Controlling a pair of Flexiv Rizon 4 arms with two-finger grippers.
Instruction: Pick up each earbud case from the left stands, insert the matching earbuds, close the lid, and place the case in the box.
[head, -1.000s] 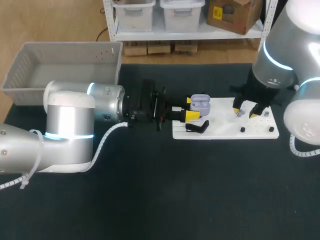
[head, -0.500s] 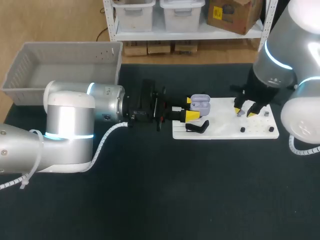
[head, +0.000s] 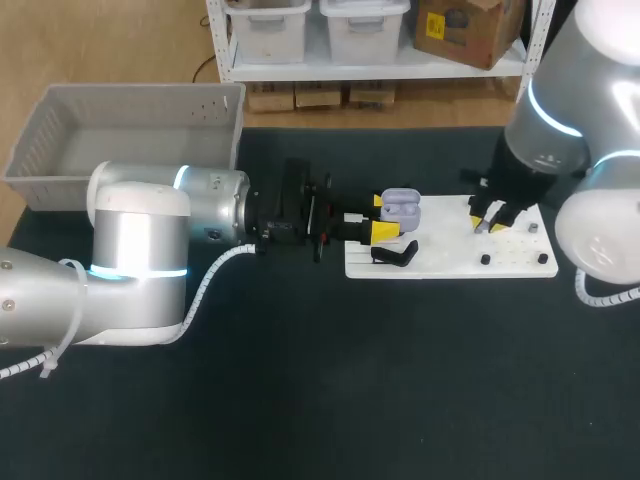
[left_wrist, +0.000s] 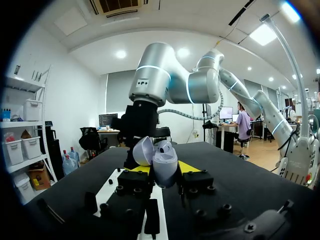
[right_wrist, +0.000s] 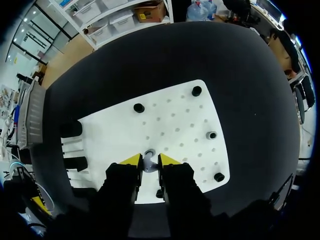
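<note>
The right gripper pinches a small grey earbud on the white board; best lifted straight up (no twisting), then toward the open case clamped in the left gripper.

No lettering, number, label or sign can be read on anything on the dark surface. The lilac, open-lidded plastic earbud case is plain. So are the small grey earbud, the white perforated board and the pale grey plastic box.
</note>
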